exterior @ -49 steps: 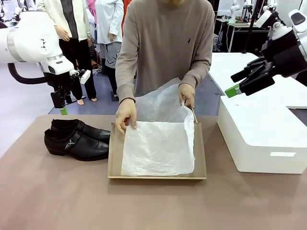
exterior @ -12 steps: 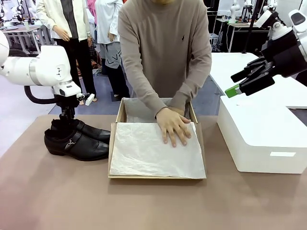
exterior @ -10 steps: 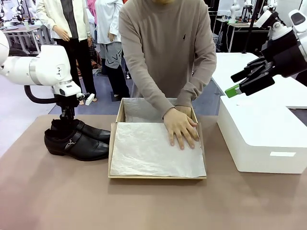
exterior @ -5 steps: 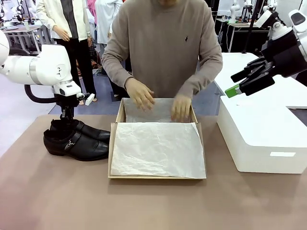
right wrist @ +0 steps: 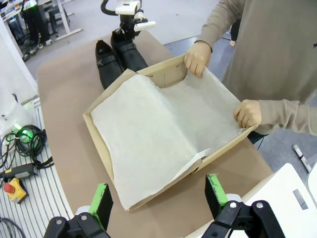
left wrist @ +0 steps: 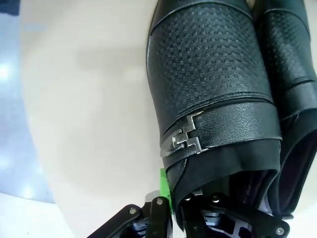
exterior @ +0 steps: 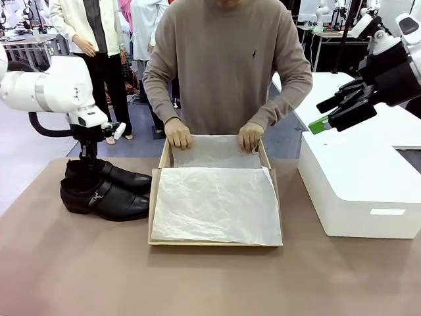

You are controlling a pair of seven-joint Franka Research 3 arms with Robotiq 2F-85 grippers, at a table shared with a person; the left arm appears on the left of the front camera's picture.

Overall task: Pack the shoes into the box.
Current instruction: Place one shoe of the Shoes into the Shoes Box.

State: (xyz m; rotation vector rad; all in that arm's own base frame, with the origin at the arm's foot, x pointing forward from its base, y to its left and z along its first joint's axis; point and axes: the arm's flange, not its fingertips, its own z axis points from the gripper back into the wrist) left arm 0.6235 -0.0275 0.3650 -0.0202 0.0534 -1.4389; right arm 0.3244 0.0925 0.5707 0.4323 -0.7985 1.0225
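Brown tabletop [exterior: 210,283] under shoes [exterior: 105,191], box [exterior: 154,207]; bluish floor [exterior: 286,141] beyond.

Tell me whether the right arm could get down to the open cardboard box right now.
Probably yes. The right gripper hangs open up by the white box, nothing between it and the cardboard box. The person's hands hold only the far edge of the tissue, so the near part lies free.

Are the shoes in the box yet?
No. Both shoes sit on the table beside the box, which is lined with tissue paper.
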